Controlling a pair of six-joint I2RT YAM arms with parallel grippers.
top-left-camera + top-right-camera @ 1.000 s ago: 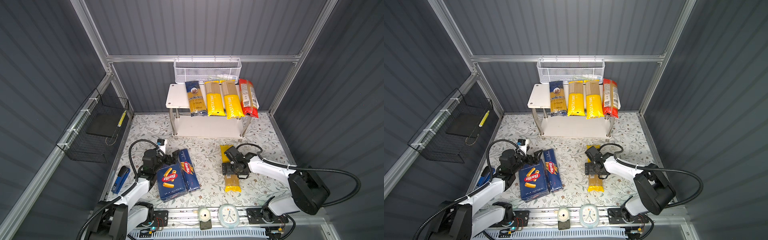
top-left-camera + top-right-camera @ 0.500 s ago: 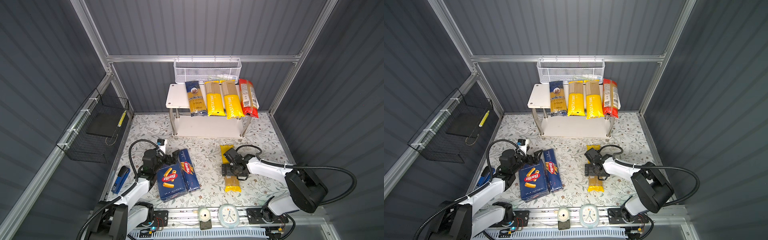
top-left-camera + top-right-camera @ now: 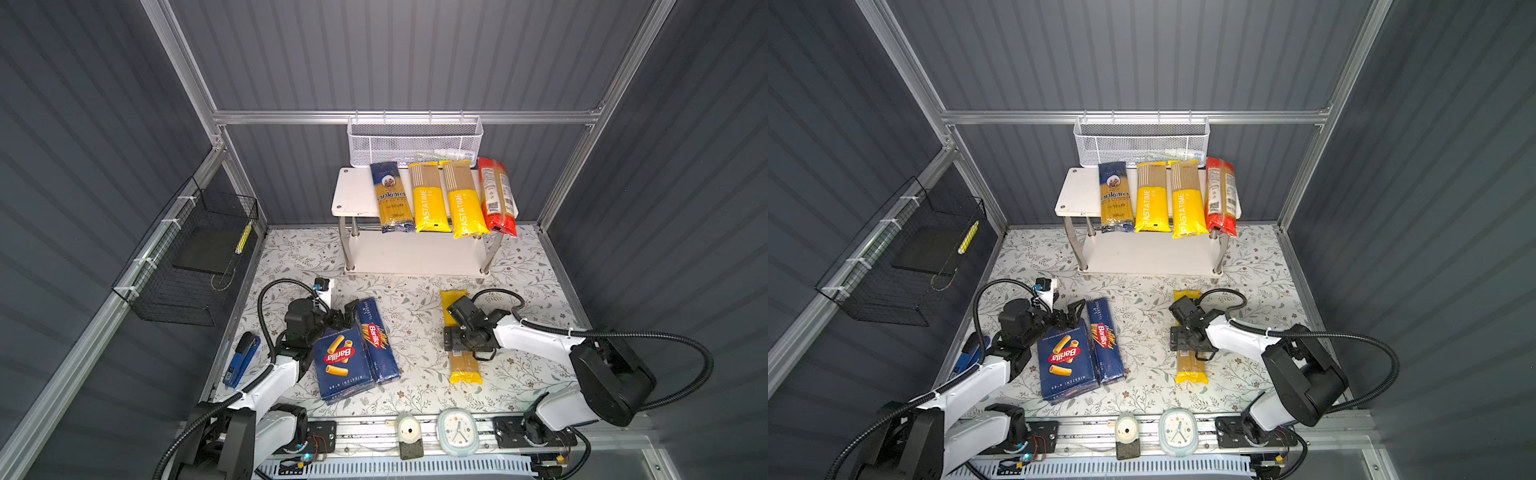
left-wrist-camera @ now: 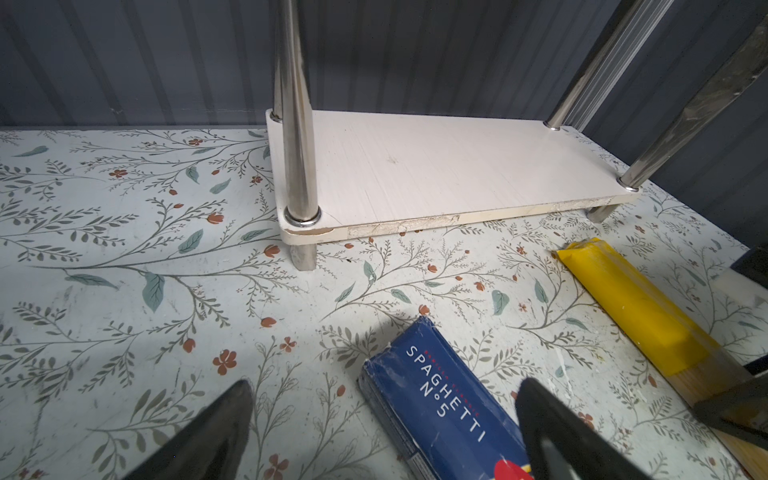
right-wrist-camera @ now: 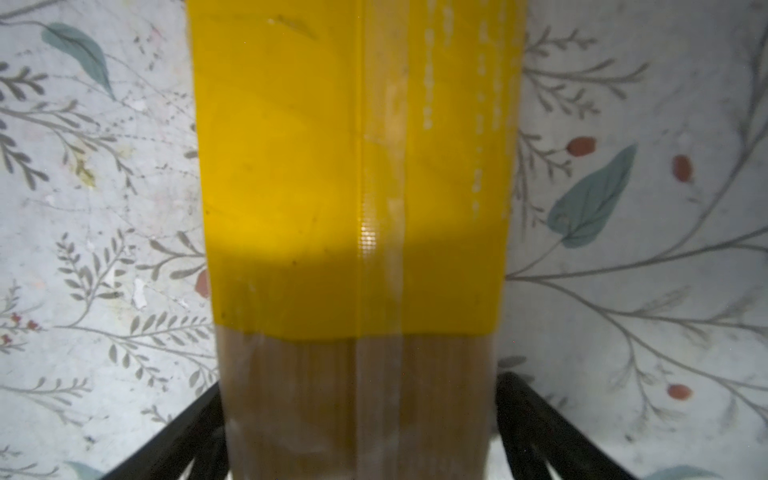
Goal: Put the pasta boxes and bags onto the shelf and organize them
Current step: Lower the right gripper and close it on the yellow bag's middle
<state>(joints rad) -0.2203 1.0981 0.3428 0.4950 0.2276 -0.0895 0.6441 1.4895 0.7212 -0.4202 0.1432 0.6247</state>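
On the shelf's [image 3: 353,195] top board lie a dark blue bag [image 3: 390,195], two yellow bags [image 3: 428,199] and a red-clear one [image 3: 496,199]. A yellow-clear bag [image 3: 465,370] [image 5: 353,166] lies flat on the floor. My right gripper [image 3: 461,343] [image 5: 359,415] is down over its middle, open, with a finger close against each long side. The wide pasta box [image 3: 343,361] and the narrow one [image 3: 376,336] [image 4: 440,407] lie side by side on the left. My left gripper [image 3: 345,316] [image 4: 386,415] hovers open at their far ends, holding nothing.
The shelf's lower board [image 4: 436,166] is bare. A white mesh basket [image 3: 415,139] hangs behind the shelf and a black wire basket [image 3: 195,257] on the left wall. A blue stapler [image 3: 241,359] lies at the left edge. A clock [image 3: 457,430] and a small timer [image 3: 409,428] sit at the front rail.
My right wrist has shifted slightly and settled closer over the yellow-clear bag. The left arm, the boxes and the shelved bags have not moved.
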